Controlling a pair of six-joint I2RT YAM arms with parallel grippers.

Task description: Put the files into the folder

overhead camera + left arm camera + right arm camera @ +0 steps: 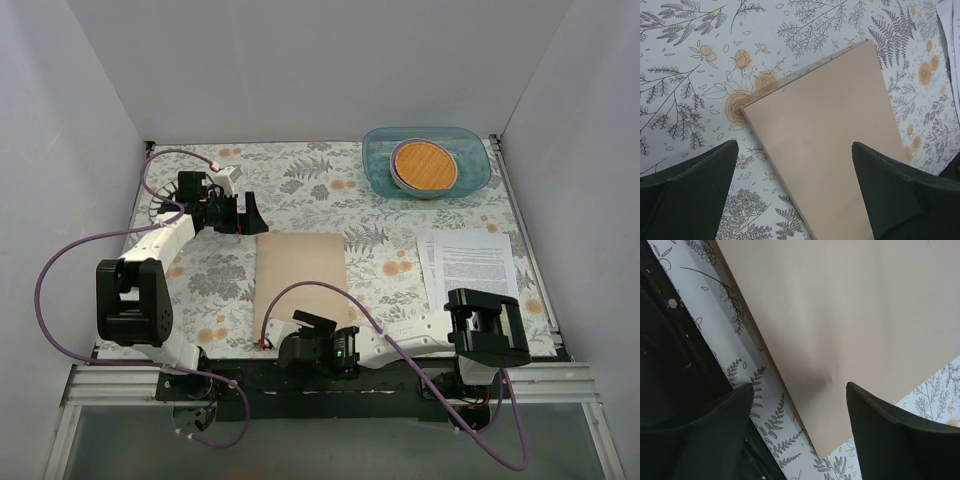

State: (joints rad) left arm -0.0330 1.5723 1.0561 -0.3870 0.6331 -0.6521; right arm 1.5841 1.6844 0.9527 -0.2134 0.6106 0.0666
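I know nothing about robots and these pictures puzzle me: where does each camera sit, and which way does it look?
Top external: fixed above and behind the arms, looking down on the table, folder and files; left arm and right arm both show.
Left wrist: on the left arm, looking down at the folder's corner; its open left claw shows.
Right wrist: on the right arm, looking down at the folder's near edge; its open right claw shows.
Shared: all show the folder.
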